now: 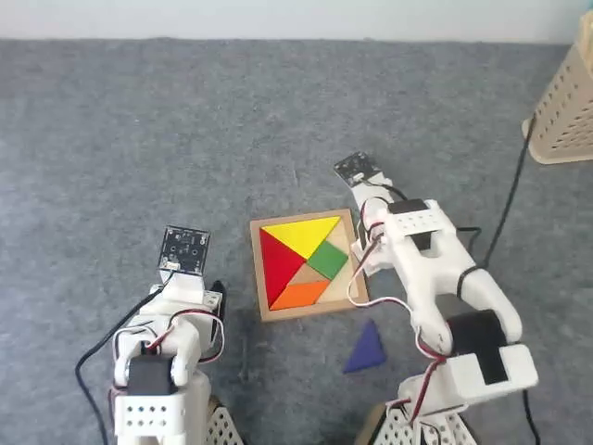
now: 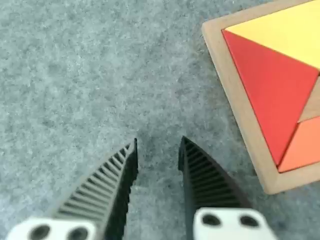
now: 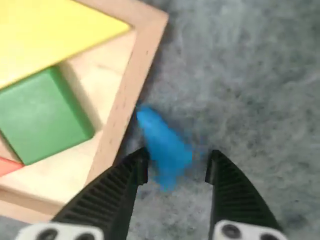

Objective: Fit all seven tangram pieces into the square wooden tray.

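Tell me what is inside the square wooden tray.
Inside the square wooden tray lie a yellow triangle, a red triangle, a green square and an orange piece, with bare wood beside the square. The right arm covers the tray's right edge in the high view.

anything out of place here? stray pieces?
Two pieces lie outside the tray: a dark blue triangle on the grey mat near the tray's corner, and a blurred light blue piece just outside the rim, within the open right gripper. Bare wood shows beside the green square.
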Motion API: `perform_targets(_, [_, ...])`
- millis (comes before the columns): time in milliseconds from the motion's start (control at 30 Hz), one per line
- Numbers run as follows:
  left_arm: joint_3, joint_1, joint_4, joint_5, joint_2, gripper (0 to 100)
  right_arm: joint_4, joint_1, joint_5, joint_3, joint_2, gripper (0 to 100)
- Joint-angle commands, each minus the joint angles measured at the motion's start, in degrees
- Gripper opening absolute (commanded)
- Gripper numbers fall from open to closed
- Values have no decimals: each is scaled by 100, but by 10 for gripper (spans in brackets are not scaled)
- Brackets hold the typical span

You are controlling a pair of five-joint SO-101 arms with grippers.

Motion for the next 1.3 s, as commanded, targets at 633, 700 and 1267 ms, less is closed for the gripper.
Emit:
perform_targets(633, [-22,0,26,44,-88,133,1103,347,-123,-343,-1077,95])
perform_targets(700, [-22,0,26,44,-88,133,1156,347,-123,-352,-1402,95])
perform_targets(1267, [-22,0,26,44,-88,133,31,198,404,-1134,637,206])
